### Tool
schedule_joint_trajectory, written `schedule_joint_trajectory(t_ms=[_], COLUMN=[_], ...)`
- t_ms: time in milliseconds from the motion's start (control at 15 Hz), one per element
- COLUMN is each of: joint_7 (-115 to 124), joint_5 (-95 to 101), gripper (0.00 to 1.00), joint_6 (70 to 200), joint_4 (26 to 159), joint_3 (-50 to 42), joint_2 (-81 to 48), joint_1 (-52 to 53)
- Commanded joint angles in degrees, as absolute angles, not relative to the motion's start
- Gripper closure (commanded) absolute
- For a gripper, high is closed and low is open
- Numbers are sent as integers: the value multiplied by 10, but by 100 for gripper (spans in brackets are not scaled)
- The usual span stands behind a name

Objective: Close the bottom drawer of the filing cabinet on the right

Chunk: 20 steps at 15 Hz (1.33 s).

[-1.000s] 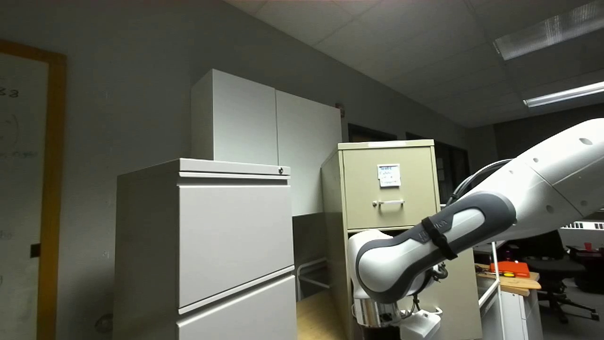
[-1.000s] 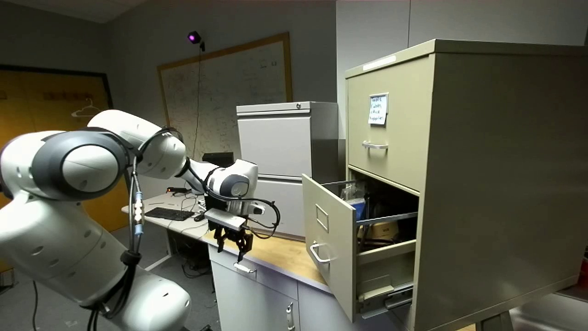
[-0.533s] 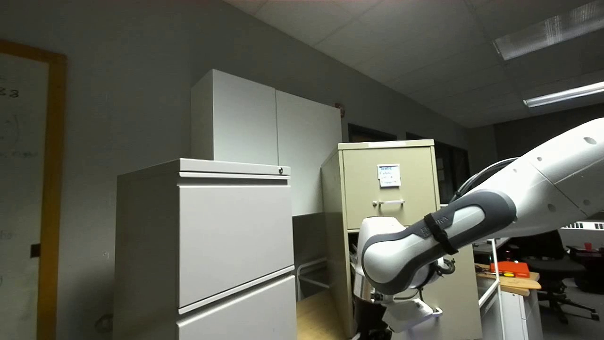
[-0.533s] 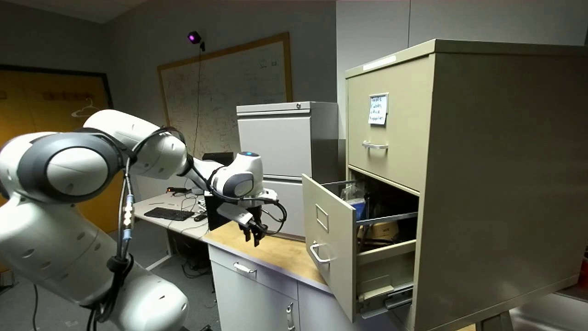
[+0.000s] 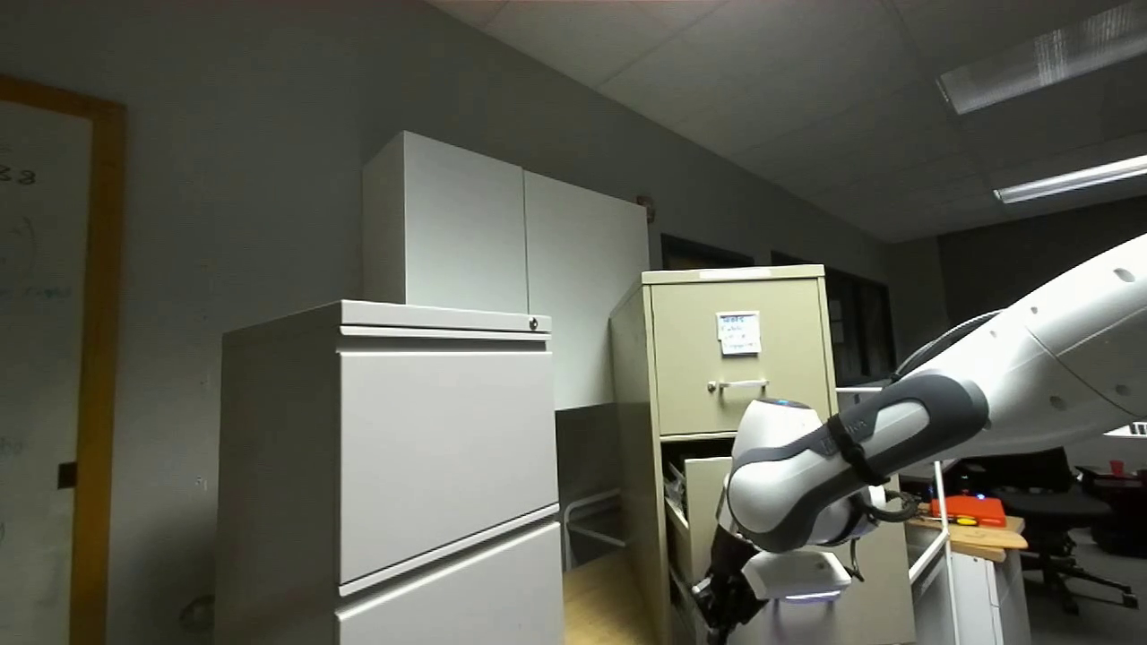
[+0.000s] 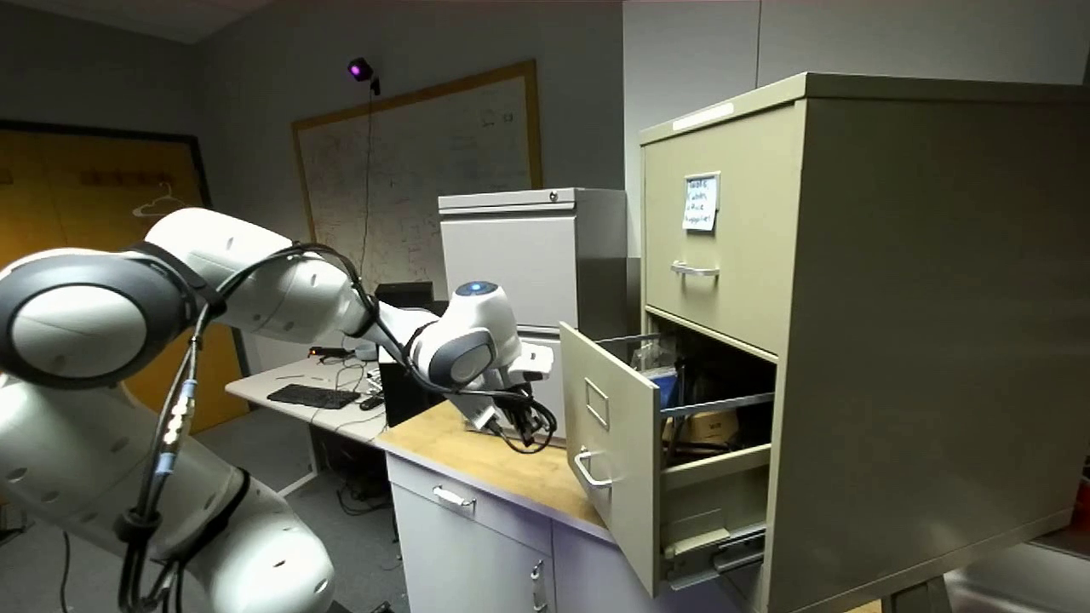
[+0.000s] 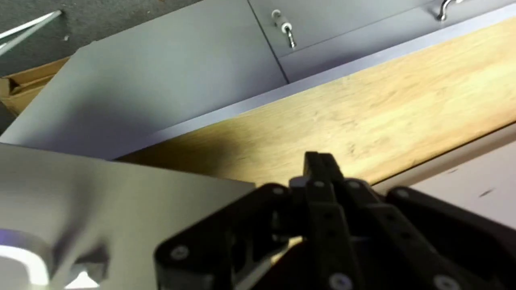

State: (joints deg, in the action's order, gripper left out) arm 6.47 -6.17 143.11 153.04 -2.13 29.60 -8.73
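Bottom drawer (image 6: 622,443) juts from filing cabinet (image 6: 920,340)

The arm (image 5: 932,417) covers part of the drawer front (image 5: 704,493) in an exterior view; shadow obscures much inside. Nearby, the clenched pincer (image 7: 319,161) blends into black cables (image 6: 519,397) in an exterior view.

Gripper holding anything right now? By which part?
Nothing held: in the wrist view the gripper is shut, nothing between its jaws, with the drawer handle off to one side.
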Motion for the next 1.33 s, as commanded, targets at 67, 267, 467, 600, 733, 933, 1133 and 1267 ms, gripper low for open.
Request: schedule_joint_trajectory(t_ms=[67, 267, 467, 600, 733, 933, 1133, 1267], joint_7=[136, 181, 222, 254, 288, 346, 436, 493], joint_5=[-15, -2, -5, -7, -4, 10, 64, 81], gripper=[100, 100, 100, 100, 100, 100, 100, 100], joint_6=[1505, 1593, 1686, 1737, 1784, 1834, 1839, 1830], joint_4=[1562, 1575, 1592, 1598, 1607, 1592, 1577, 1555], joint_3=[-16, -8, 18, 53, 104, 236, 372, 466], joint_2=[316, 321, 321, 308, 296, 268, 301, 326], joint_1=[-152, -189, -214, -237, -277, -394, -534, -624])
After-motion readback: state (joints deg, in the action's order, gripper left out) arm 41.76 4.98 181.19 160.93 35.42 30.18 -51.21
